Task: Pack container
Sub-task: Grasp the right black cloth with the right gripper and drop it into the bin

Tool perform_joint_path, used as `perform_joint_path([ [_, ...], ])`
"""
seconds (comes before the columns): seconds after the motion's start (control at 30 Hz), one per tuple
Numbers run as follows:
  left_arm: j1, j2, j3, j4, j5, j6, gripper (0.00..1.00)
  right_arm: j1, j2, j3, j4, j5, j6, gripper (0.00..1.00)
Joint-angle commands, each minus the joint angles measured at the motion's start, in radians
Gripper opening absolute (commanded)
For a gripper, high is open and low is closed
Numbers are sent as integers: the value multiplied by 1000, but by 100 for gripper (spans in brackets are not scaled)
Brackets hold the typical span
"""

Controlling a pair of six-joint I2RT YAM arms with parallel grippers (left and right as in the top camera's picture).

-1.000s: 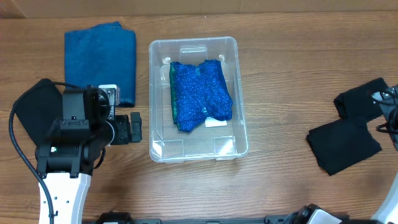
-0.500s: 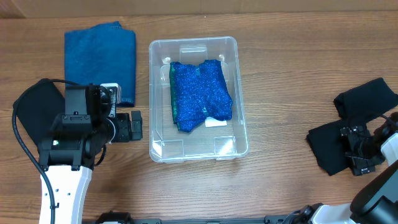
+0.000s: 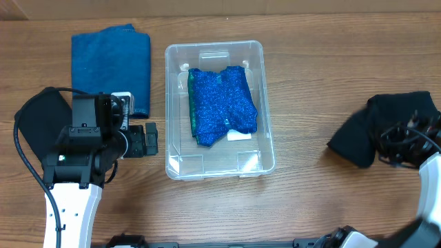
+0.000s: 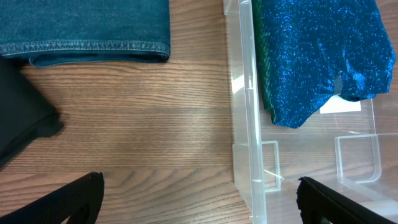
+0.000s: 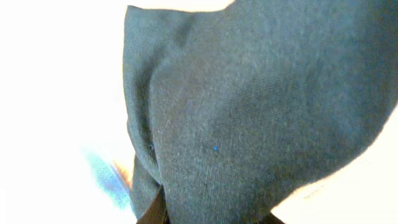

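One container (image 3: 213, 49) beside spread left gripper (image 3: 153, 140); right gripper (image 3: 394, 141) far off, seemingly pinching black cloth (image 3: 357, 141).

Bare wooden table (image 3: 303, 103) lies open between the clear rectangular plastic container (image 3: 169, 103) and the bunched black cloth (image 3: 355, 138) at right. A sparkly blue folded fabric (image 3: 222, 105) fills the container's middle (its near end is bare). A folded blue denim cloth (image 3: 110, 65) lies just beside its left wall.

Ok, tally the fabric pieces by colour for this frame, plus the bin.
Blue: 2, the folded denim and the sparkly garment in the container.
Black: at least 2, the left cloth and the bundle in the right gripper.
Clear container: 1.
Total: at least 5.
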Motion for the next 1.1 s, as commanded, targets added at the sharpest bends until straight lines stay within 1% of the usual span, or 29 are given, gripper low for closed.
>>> perform_joint_path([
  [0.0,-6,3,21,4,10,11,100,181,-132,204,-75,-76,-136,4],
  [0.07,-6,3,21,4,11,11,100,382,-132,355,-152,-36,-195,4],
  [0.13,-6,3,21,4,11,11,100,592,-113,456,-163,33,-262,4],
  [0.2,-6,3,21,4,11,11,100,850,-61,510,-163,101,-404,4],
  [0.27,-6,3,21,4,11,11,100,1041,16,512,-167,167,-566,4],
  [0.3,-6,3,21,4,11,11,100,1087,49,512,-169,182,-610,4],
  [0.37,-6,3,21,3,11,11,100,1196,173,512,-174,187,-724,4],
  [0.43,-6,3,21,3,11,11,100,1250,295,511,-187,187,-779,4],
  [0.5,-6,3,21,3,11,11,100,1274,409,511,-204,193,-828,4],
  [0.6,-6,3,21,2,11,11,100,1275,518,511,-217,245,-830,4],
  [0.63,-6,3,21,2,11,11,100,1275,545,511,-217,283,-830,9],
  [0.67,-6,3,21,2,11,11,100,1275,549,511,-206,322,-828,48],
  [0.7,-6,3,21,2,11,11,100,1275,548,515,-188,388,-806,100],
  [0.77,-6,3,21,2,11,11,100,1275,544,573,-171,594,-618,100],
  [0.8,-6,3,21,1,11,11,100,1275,533,641,-195,678,-525,100],
  [0.87,-6,3,21,1,11,11,100,1273,488,730,-208,744,-459,100],
  [0.93,-6,3,21,1,11,11,100,1262,391,774,-169,838,-385,100],
  [0.97,-6,3,21,1,11,11,100,1239,338,774,-147,885,-316,100],
  [1.0,-6,3,21,1,11,11,100,1198,286,774,-139,919,-213,100],
  [1.07,-6,3,21,0,11,11,100,1035,201,774,-180,928,44,100],
])
